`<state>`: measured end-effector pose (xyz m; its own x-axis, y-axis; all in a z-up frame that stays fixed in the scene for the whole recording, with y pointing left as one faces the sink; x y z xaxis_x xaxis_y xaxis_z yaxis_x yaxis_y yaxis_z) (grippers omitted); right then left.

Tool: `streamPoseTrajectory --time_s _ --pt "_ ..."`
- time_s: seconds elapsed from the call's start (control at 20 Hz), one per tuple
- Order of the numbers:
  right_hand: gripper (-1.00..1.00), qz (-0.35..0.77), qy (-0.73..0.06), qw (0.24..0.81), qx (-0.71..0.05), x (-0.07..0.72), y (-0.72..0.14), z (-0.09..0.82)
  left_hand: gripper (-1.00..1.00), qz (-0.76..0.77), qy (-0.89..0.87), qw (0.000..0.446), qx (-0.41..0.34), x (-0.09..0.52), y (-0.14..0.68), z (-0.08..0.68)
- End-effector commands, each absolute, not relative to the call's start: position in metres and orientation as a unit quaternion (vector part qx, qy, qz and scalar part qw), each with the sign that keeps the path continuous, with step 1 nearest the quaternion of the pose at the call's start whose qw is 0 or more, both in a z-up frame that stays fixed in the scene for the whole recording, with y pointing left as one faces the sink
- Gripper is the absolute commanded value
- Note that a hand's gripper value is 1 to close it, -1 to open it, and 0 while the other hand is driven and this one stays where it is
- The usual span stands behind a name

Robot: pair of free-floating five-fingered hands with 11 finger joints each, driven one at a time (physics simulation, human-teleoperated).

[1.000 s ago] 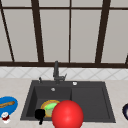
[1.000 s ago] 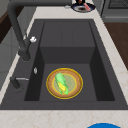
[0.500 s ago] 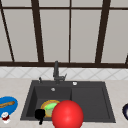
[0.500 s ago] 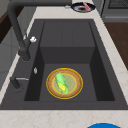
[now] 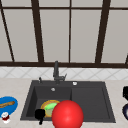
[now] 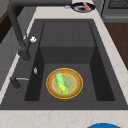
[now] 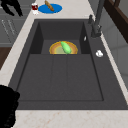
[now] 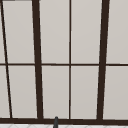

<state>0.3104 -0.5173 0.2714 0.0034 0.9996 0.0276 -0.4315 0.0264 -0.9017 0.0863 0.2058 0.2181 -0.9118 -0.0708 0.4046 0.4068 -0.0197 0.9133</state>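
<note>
Over the front rim of the dark sink [image 5: 110,117], the left hand [image 5: 40,115] is hovering just beside a yellow-rimmed plate [image 6: 64,83] lying on the basin floor, a green ear of corn [image 6: 61,83] resting on it. Whether its fingers are apart or together cannot be told. At the front view's right edge, the right hand [image 5: 125,92] is hanging above a dark bowl [image 5: 125,111] on the table [image 5: 15,85]; its fingers cannot be made out either. A large red ball [image 5: 67,115] is sitting in the foreground, covering part of the plate. On the table left of the sink, a blue plate [image 5: 8,106] is carrying a brown stick-shaped item, with a small red-and-white jar [image 5: 5,117] just beside it. Behind the basin, a dark faucet [image 5: 56,72] is standing before a dark-framed window [image 8: 70,62].
</note>
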Motion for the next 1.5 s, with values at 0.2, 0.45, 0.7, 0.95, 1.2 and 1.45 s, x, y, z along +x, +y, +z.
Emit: streamPoseTrajectory --time_s 0.2,0.45,0.7,0.95,1.2,1.45 --pt "1.0 0.606 -0.368 0.607 -0.359 0.31 -0.455 0.291 0.0 -0.703 -0.679 0.17 -0.124 0.086 0.206 0.218" --pt "1.0 0.61 -0.392 0.582 -0.367 0.311 -0.43 0.292 0.0 -0.703 -0.679 0.17 -0.124 0.086 0.206 0.218" --pt "1.0 0.611 -0.41 0.571 -0.364 0.31 -0.406 0.298 0.0 -0.703 -0.679 0.17 -0.124 0.086 0.206 0.218" --pt "1.0 0.608 -0.404 0.581 -0.359 0.313 -0.374 0.307 0.0 -0.703 -0.679 0.17 -0.124 0.086 0.206 0.218" --pt "1.0 0.595 -0.403 0.603 -0.346 0.31 -0.339 0.311 0.0 -0.703 -0.679 0.17 -0.124 0.086 0.206 0.218" --pt "1.0 0.592 -0.407 0.607 -0.34 0.31 -0.302 0.32 0.0 -0.703 -0.679 0.17 -0.124 0.086 0.206 0.218"
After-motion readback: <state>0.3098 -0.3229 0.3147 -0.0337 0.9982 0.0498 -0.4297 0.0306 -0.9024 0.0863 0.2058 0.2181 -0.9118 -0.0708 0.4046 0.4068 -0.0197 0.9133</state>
